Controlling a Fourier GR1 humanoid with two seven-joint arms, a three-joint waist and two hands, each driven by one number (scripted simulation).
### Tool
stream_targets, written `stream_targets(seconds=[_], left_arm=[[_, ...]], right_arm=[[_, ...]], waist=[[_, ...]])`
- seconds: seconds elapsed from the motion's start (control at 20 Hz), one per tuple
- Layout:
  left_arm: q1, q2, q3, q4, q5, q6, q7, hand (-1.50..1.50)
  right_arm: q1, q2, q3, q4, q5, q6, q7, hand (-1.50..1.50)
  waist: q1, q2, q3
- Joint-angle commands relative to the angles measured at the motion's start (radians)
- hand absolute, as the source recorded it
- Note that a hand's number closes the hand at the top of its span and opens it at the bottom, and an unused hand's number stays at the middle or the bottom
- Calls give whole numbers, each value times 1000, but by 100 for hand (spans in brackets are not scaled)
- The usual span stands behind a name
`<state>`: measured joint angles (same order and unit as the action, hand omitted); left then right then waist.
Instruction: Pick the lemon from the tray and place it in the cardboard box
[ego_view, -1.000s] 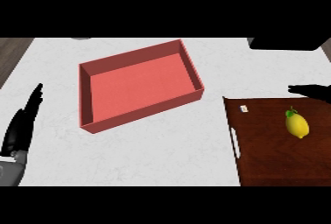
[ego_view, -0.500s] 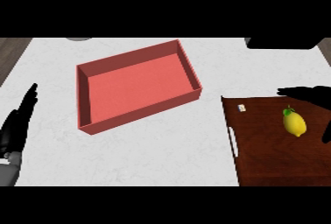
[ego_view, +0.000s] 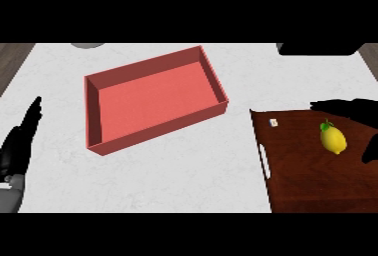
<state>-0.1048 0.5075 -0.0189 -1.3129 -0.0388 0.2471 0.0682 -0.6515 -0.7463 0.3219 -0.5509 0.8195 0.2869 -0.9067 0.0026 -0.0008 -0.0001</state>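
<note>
Left hand (ego_view: 21, 145) at 9 o'clock edge of the counter (ego_view: 192, 165), fingers straight and up, holding nothing, resting. Cardboard box (ego_view: 215, 82), reddish, open-topped, nothing in it, sits up toward 11 o'clock of centre. Dark wooden tray (ego_view: 310, 180) at 4 o'clock; lemon (ego_view: 334, 139) lies on it near its 1 o'clock corner, untouched. Right hand (ego_view: 354, 111) at 3 o'clock edge, fingers spread open just beyond the lemon, not around it. Step in hand: reach. Suggest lowering the hand so thumb and fingers bracket the lemon's short axis before closing; it looks likely to roll if nudged.
</note>
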Motion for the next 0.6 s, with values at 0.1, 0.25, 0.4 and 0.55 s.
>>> stream_targets(seconds=[0.1,0.25,0.4,0.55], left_arm=[[-23,-14,26,8,-16,-14,14,0],[13,-54,2,-4,-64,13,-6,0],[16,-37,29,-31,-59,-16,20,0],[-6,-20,74,5,-41,-62,-2,0]], right_arm=[[24,-44,1,-127,-7,160,-40,-150],[105,-14,25,-231,33,112,79,-150],[94,39,25,-187,75,94,145,-150],[139,54,-6,-198,74,90,178,-150]], waist=[[-6,-1,-1],[-10,-2,-1],[2,1,0],[-1,0,0]])
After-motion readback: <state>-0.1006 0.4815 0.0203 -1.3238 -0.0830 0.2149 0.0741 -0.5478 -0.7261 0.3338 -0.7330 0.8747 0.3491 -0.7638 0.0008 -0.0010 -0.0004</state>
